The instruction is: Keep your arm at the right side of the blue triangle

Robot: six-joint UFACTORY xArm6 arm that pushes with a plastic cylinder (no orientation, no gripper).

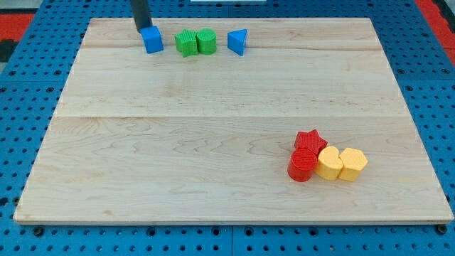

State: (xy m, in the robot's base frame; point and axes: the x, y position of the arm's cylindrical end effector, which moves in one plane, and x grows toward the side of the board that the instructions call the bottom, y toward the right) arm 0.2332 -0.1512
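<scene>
The blue triangle (238, 41) lies near the view's top edge of the wooden board (213, 142), right of centre-left. My tip (141, 30) is far to its left, touching the top-left corner of a blue cube (152, 40). Between the cube and the triangle sit a green star (186, 43) and a green cylinder (206, 41), touching each other. The rod runs up out of the view's top.
At the view's lower right is a cluster: a red star (310, 141), a red cylinder (303, 165), a yellow heart (329, 163) and a yellow hexagon block (352, 163). Blue pegboard (21, 107) surrounds the board.
</scene>
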